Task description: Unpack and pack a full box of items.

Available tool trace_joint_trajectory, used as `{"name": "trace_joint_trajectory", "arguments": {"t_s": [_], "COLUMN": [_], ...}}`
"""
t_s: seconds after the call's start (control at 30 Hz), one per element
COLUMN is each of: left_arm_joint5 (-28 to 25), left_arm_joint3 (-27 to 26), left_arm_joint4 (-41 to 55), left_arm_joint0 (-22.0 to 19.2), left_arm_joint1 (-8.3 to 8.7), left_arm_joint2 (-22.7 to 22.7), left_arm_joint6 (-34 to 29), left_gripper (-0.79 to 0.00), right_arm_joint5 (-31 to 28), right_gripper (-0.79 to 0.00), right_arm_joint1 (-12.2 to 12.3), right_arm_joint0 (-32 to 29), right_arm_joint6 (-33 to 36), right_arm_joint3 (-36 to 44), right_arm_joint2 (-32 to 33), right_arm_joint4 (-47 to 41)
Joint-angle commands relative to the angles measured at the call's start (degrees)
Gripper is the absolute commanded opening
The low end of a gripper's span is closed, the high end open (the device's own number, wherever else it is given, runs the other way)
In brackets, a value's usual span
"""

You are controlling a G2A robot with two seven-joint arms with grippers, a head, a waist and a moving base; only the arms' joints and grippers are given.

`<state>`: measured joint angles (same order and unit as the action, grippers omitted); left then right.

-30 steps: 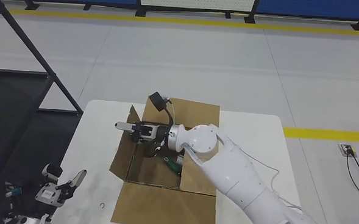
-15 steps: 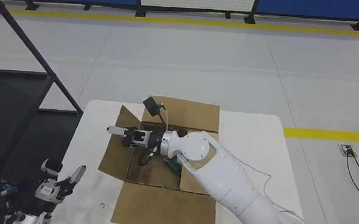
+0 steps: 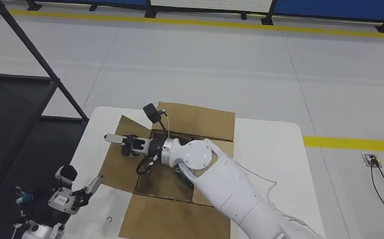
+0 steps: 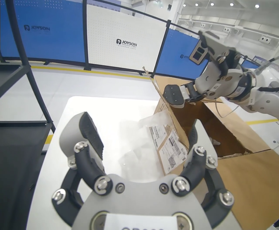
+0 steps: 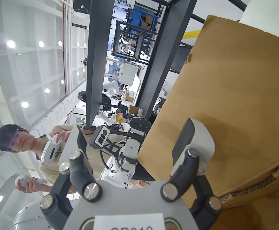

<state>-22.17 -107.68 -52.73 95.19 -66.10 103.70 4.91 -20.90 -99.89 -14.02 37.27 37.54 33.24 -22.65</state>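
Observation:
The open cardboard box stands in the middle of the white table. My right gripper is open at the box's left flap. In the right wrist view the flap has its edge between the fingers, and one pad lies on its face. A green item lies inside the box. My left gripper hovers open off the table's front left corner. In its own view the left gripper faces the labelled box wall and the right gripper.
A crumpled clear plastic bag lies on the table against the box's left wall. A small dark ring sits near the front left. The front flap lies flat toward me. A black metal rack stands to the left.
My right gripper has moved left, pushing the box's left flap outward and lower. My left gripper has shifted a little to the right.

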Motion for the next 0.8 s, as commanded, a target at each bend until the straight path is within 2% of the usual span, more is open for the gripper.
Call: {"name": "trace_joint_trajectory", "arguments": {"t_s": [0.0,0.17,0.37,0.77], "left_arm_joint5": [0.51,1.92,2.86,2.26], "left_arm_joint3": [0.88,2.81,4.32,7.06], "left_arm_joint4": [-0.76,-2.25,-5.66,-6.95], "left_arm_joint0": [-0.86,-2.34,-2.91,-2.91], "left_arm_joint1": [-0.03,-0.07,-0.06,0.03], "left_arm_joint2": [-0.7,-1.56,-2.3,-2.36], "left_arm_joint6": [-0.17,-0.98,-1.06,-2.14], "left_gripper": [0.0,0.0,0.0,0.0], "right_arm_joint5": [-1.22,-3.99,-7.17,-2.67], "right_gripper": [0.0,0.0,0.0,0.0], "right_arm_joint1": [-0.27,-0.24,0.84,4.33], "right_arm_joint0": [0.08,0.23,-0.58,-4.64], "right_arm_joint6": [0.12,3.02,0.91,0.97], "right_arm_joint3": [-0.72,-1.24,0.47,9.24], "right_arm_joint2": [0.34,1.67,4.3,10.14], "right_arm_joint4": [0.18,0.84,3.78,11.19]}}
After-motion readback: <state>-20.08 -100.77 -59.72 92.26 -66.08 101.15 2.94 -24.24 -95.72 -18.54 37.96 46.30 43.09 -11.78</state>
